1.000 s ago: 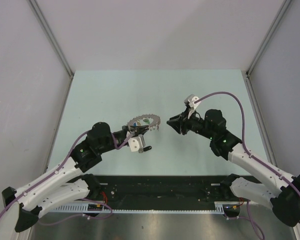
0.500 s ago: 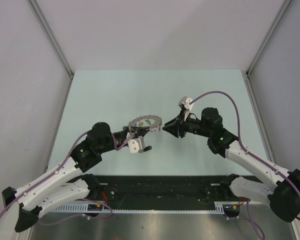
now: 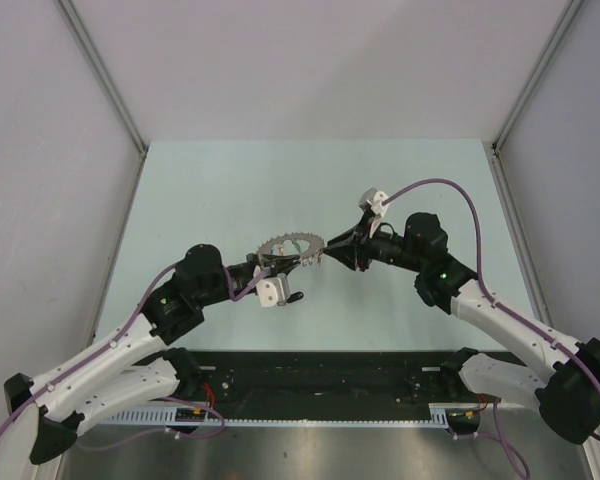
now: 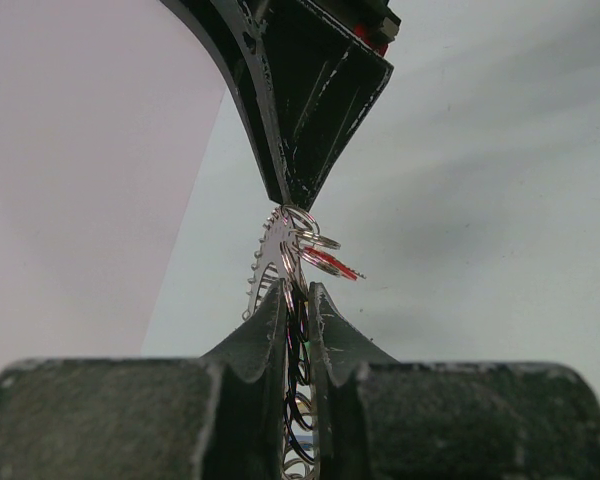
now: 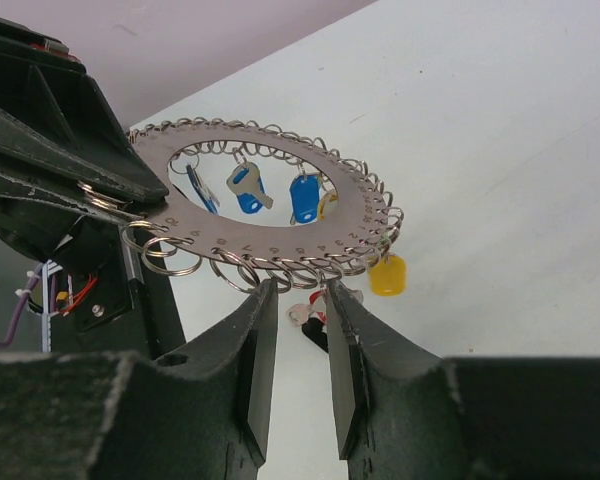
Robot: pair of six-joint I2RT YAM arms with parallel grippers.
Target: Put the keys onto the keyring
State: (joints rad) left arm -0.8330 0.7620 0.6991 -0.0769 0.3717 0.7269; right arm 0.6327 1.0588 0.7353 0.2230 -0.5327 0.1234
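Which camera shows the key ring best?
The right wrist view: the keyring shows its flat face, with small loops and blue keys. The left wrist view sees it edge-on; the top view shows it tiny.

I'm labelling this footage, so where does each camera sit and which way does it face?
Top external: above and behind the left arm and right arm, looking down at the table; both arms meet at the keyring.
Left wrist: on the left arm, looking past the left jaws, shut on the keyring edge-on; right jaws opposite.
Right wrist: looking past the right jaws at the keyring's flat face.
Shared: all see the keyring.
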